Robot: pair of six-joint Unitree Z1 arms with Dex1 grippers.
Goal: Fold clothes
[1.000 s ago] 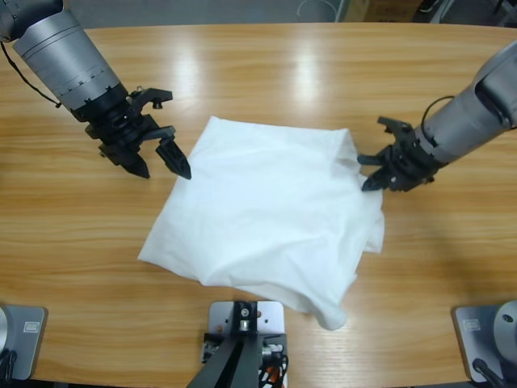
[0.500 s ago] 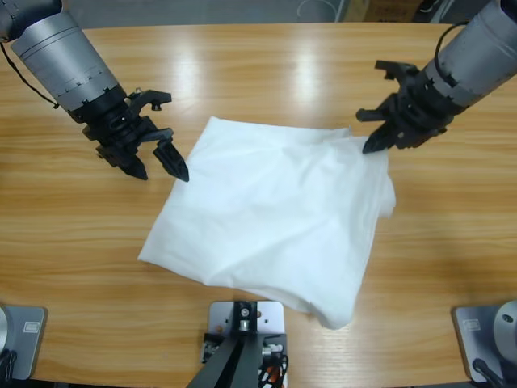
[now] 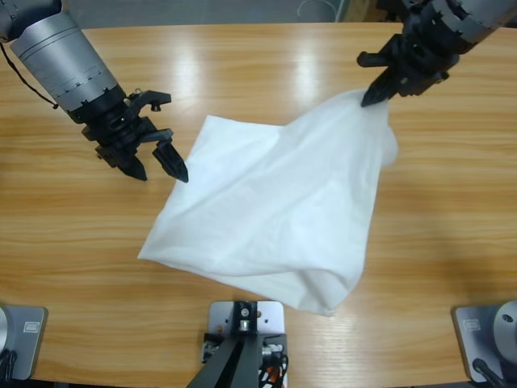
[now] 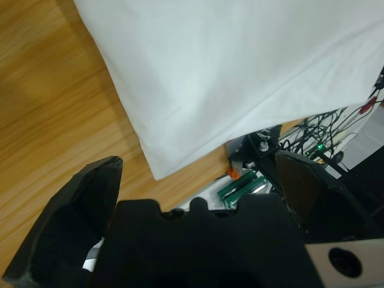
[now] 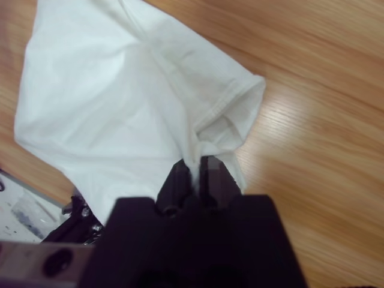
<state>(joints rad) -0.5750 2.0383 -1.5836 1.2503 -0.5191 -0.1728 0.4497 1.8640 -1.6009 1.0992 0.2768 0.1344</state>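
A fold of the white T-shirt [image 5: 129,102] is pinched between the closed jaws of the right gripper [image 3: 373,95], and in the right wrist view the cloth is seen running straight out from the jaw tips, with a hemmed sleeve opening just beyond them and to the right. From that grip the fabric is drawn up into a peak (the rest hangs away from it in a slack sheet), and farther from the jaws the shirt is spread flat on the wooden table [image 3: 266,56], its far corners lying towards the table's near edge. The left gripper [image 3: 155,170] is held with its jaws spread wide and nothing between them; it is poised just beside the shirt's edge, apart from the cloth. In the left wrist view a corner of the shirt [image 4: 228,78] is seen just ahead of the parted jaws, and beyond that the garment fills the frame. The two grippers are set well apart, on opposite sides of the shirt.
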